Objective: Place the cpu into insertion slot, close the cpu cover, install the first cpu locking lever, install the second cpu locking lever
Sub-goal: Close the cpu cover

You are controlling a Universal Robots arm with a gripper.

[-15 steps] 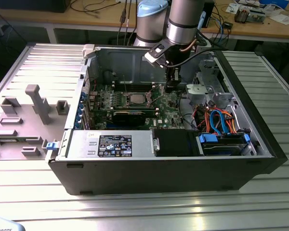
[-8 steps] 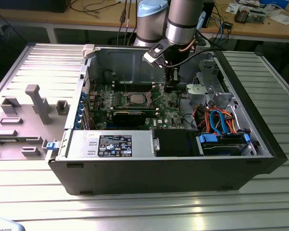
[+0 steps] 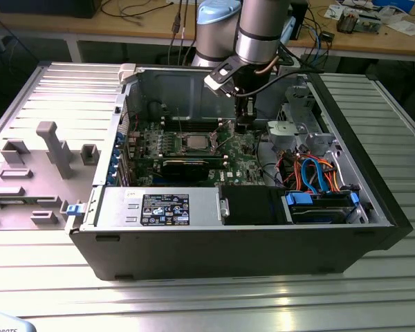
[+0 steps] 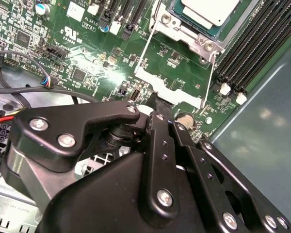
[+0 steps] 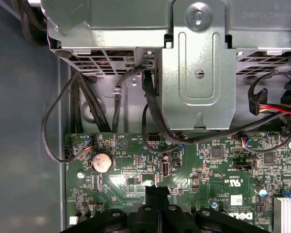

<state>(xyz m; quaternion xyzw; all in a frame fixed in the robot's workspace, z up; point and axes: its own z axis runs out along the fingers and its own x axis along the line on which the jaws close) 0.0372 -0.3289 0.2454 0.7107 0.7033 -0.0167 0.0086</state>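
We see the gripper (image 3: 243, 123), pinched shut on nothing (so it seems), low over the board (image 3: 152, 149); the cpu (image 3: 196, 143) lies seated nearby, at its eight o'clock in the exterior view.

In the exterior view you have open room above the cpu (image 3: 196, 143) at mid-frame. Toward the exterior view's right, the drive cage (image 3: 294, 131) and cable bundle (image 3: 311, 173) crowd the gripper (image 3: 243, 126), which hangs low over the motherboard (image 3: 152, 149). The black expansion card (image 3: 187, 166) lies just below the cpu in frame.
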